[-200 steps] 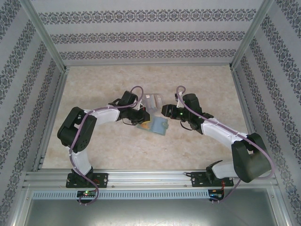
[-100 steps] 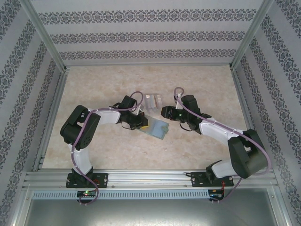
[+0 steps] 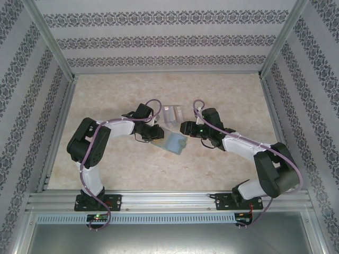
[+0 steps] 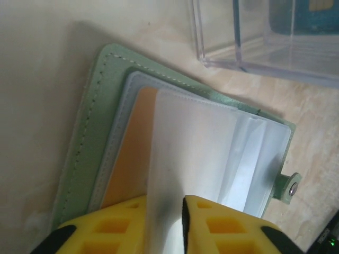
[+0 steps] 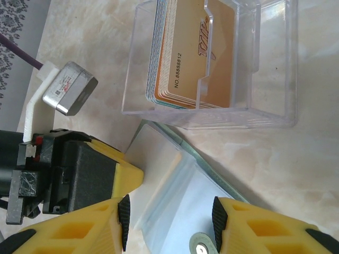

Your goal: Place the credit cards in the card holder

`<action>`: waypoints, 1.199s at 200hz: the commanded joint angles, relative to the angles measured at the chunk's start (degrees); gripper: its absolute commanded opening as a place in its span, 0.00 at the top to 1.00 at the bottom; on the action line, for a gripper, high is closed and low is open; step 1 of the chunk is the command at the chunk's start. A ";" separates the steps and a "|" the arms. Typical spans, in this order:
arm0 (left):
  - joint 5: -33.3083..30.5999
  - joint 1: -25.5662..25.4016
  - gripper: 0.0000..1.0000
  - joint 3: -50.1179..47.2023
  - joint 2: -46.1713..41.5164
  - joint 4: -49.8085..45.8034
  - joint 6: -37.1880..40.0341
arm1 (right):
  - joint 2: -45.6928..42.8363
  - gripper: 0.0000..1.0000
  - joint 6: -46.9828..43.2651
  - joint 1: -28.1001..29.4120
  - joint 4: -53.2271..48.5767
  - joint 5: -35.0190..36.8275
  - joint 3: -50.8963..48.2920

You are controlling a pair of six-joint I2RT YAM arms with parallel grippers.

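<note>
On the table point(image 3: 238, 95), 1 card holder point(image 4: 95, 121), 1 box point(image 5: 270, 69) of credit cards point(image 5: 190, 58)

Left gripper point(image 4: 164, 200) - yellow fingers point(image 4: 106, 227) slightly apart, clear sleeve point(image 4: 212, 143) standing between them. Green wallet point(image 4: 100, 132) lies open, orange card point(image 4: 130, 153) in a pocket. Clear box point(image 4: 249, 53) just beyond - far side.

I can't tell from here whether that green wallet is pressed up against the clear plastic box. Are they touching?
Apart. The left wrist view shows a strip of bare table between the green wallet and the nearest corner of the clear box.
</note>
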 commanded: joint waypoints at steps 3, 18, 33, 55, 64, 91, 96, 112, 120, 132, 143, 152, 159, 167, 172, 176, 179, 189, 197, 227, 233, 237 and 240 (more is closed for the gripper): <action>-9.35 0.50 0.71 -0.14 -0.98 -6.85 3.40 | 0.84 0.53 -2.62 1.36 -0.36 1.45 0.32; -11.79 0.37 0.71 -0.30 -1.96 -7.66 3.76 | 1.42 0.53 -4.34 2.47 -2.02 2.96 1.02; -14.58 0.49 0.70 -0.64 -3.10 -8.56 4.17 | 2.08 0.53 -5.48 3.54 -3.02 4.28 1.48; -18.23 0.42 0.65 -1.30 -5.36 -9.22 4.56 | 3.13 0.53 -6.42 4.98 -3.76 5.49 2.17; -19.02 0.42 0.65 -1.71 -6.10 -8.98 4.65 | 3.73 0.53 -6.86 5.46 -4.12 6.08 2.65; -22.09 0.38 0.64 -2.49 -7.61 -9.28 4.83 | 5.20 0.53 -7.87 6.99 -5.67 8.18 4.25; -22.89 0.38 0.64 -2.65 -7.91 -9.51 4.89 | 5.37 0.53 -7.92 7.15 -5.88 8.49 4.47; -25.39 0.38 0.64 -2.94 -8.78 -9.99 5.24 | 5.47 0.54 -7.54 7.46 -5.89 9.82 4.66; -26.66 0.39 0.64 -2.84 -9.08 -10.62 5.42 | 5.32 0.53 -7.23 7.46 -5.89 10.53 4.76; -28.45 0.38 0.64 -2.43 -9.30 -11.76 5.44 | 4.89 0.53 -7.05 7.46 -5.89 11.32 5.04; -29.51 0.38 0.64 -2.05 -9.59 -12.47 5.42 | 4.57 0.54 -7.28 7.46 -6.06 11.58 5.48; -30.37 0.36 0.63 -1.80 -10.00 -12.97 5.36 | 4.34 0.54 -7.50 7.46 -6.36 11.98 5.83; -30.81 0.38 0.63 -1.81 -10.35 -13.13 5.44 | 4.12 0.54 -7.73 7.46 -6.58 12.32 6.12; -31.88 0.39 0.62 -1.73 -10.73 -13.46 5.53 | 3.86 0.54 -8.04 7.42 -6.90 12.86 6.40; -32.65 0.37 0.62 -1.66 -10.89 -13.68 5.58 | 3.64 0.54 -8.21 7.38 -7.09 13.20 6.56; -33.38 0.40 0.62 -1.58 -10.88 -13.93 5.62 | 3.50 0.54 -8.32 7.38 -7.27 13.46 6.63; -33.95 0.42 0.62 -1.52 -10.83 -14.14 5.77 | 3.39 0.54 -8.42 7.31 -7.36 13.61 6.67; -35.17 0.42 0.62 -1.08 -10.20 -14.85 6.37 | 2.84 0.53 -8.50 7.03 -7.39 14.25 6.76; -35.48 0.38 0.62 -0.65 -9.33 -15.28 6.90 | 2.60 0.54 -8.37 6.73 -7.40 14.54 6.84; -34.84 0.43 0.49 -1.88 -7.51 -12.45 7.38 | 2.65 0.54 -7.81 5.03 -7.42 14.30 8.11; -35.11 0.40 0.48 -2.32 -7.27 -11.53 7.46 | 2.79 0.53 -7.82 4.79 -7.48 13.98 8.56; -35.72 0.37 0.48 -2.49 -7.02 -11.26 7.47 | 2.87 0.53 -8.05 4.58 -7.54 13.67 8.95; -36.24 0.35 0.49 -2.52 -6.82 -11.16 7.40 | 3.04 0.53 -8.26 4.48 -7.72 13.55 9.35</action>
